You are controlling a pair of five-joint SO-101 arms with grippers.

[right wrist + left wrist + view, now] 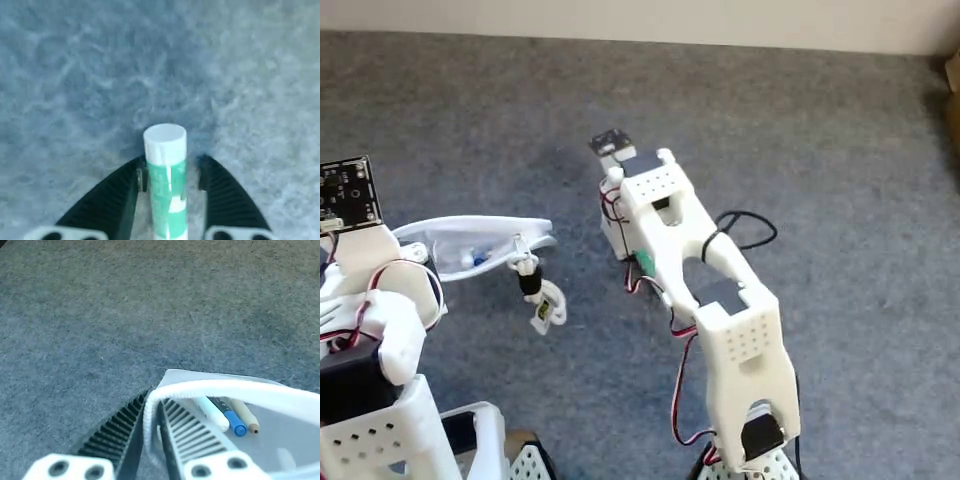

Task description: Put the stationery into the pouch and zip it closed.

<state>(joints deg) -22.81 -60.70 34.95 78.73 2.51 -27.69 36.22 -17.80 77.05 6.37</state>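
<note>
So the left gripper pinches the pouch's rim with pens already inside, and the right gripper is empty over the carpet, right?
No. The right gripper is not empty: the right wrist view shows it closing on a green-and-white stick. The left gripper does pinch the pouch rim, with pens inside.

**One camera overhead, two riding the wrists**

The high camera is fixed off the arms. It looks steeply down on the grey carpet [820, 130] from far enough to take in both arms and the white pouch [460, 237].

The left wrist camera sits just behind the left gripper [152, 402] and looks along its ribbed jaws. It is very near the pouch's zipper rim and sees into the open mouth. It shares the pouch with the high view.

The right wrist camera looks along the right gripper [172, 165] down at the carpet beside the pouch, from close up. It shares that carpet with the high view.
</note>
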